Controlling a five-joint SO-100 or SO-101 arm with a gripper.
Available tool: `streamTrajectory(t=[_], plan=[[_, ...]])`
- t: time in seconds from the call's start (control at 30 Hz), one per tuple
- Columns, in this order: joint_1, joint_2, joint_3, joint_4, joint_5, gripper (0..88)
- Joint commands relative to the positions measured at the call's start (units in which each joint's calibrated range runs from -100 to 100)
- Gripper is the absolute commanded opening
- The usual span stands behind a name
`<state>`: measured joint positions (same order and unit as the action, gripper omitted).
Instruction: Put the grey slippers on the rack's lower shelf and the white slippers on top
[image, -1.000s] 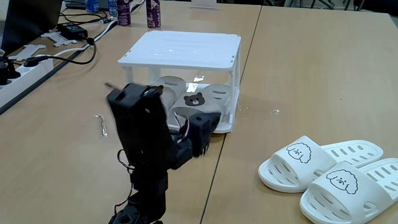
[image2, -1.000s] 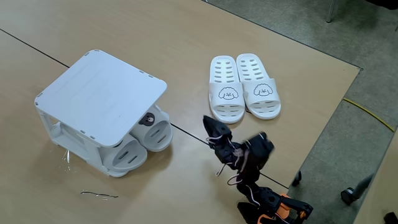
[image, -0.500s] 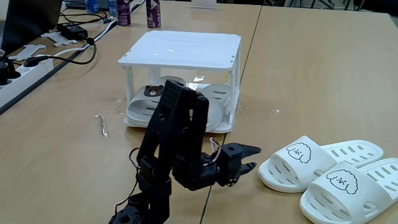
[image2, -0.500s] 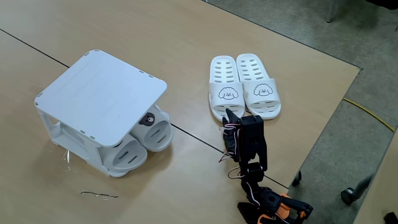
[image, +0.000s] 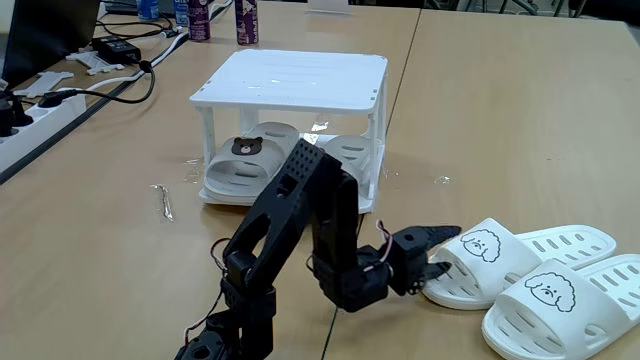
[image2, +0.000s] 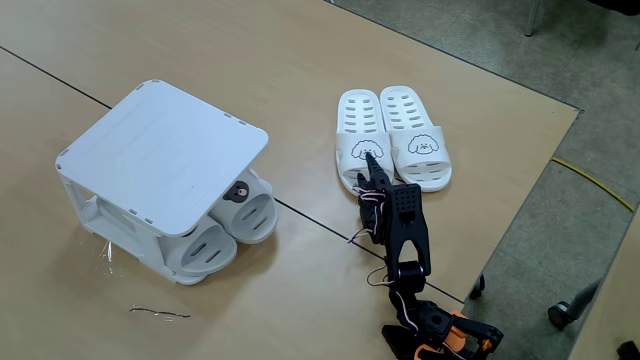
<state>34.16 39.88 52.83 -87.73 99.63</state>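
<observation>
A white power strip (image: 40, 112), black cables (image: 125, 75) and bottles (image: 246, 22) sit on the wooden table (image: 500, 110).

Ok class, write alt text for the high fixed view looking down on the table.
A black arm reaches its gripper to the toe of one of two white slippers on a wooden table. To the left stands a white rack, grey slippers poking out of its lower shelf.

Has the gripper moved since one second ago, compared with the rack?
Yes. The gripper has swung away from the rack and now reaches the toe of one of the white slippers, its fingers open.
</observation>
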Motion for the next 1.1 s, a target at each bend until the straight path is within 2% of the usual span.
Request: streamTrajectory(t=[0.0, 0.4, 0.53, 0.67, 0.77, 0.93, 1.07], plan=[[1.45, 1.48, -10.57, 3.77, 0.37, 28.4], [2.44, 12.16, -45.48, 25.26, 0.37, 27.1], [2.44, 12.58, -52.69, 31.90, 0.37, 0.0], [2.52, 10.40, -59.55, 33.71, 0.37, 0.7], [3.67, 2.74, -62.26, 42.43, 0.37, 0.7], [4.17, -10.30, -62.89, 49.16, 0.37, 0.7], [4.25, -23.51, -62.71, 60.89, 0.37, 0.7]])
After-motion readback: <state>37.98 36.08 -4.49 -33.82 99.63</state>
